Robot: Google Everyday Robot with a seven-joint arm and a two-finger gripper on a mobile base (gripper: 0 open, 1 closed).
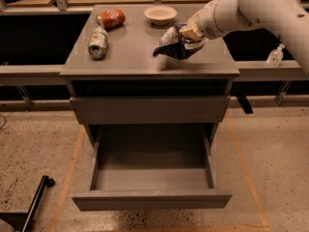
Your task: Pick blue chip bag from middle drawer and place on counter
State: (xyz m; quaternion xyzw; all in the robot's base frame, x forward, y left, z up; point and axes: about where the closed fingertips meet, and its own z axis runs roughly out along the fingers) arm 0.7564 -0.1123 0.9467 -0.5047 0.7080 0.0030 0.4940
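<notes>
Holding the blue chip bag [175, 43] over the right side of the counter [135, 57].

The big white arm comes in from the upper right of the frame, and its gripper [192, 33] is pinching the top of the bag. I cannot tell if the bag's bottom touches the counter. A red can [111, 19] and a silver can [98, 42] lie on their sides at the upper left of the counter. A small bowl [160, 14] sits at the back. Low in the frame, the middle drawer [152, 200] is pulled wide open.
</notes>
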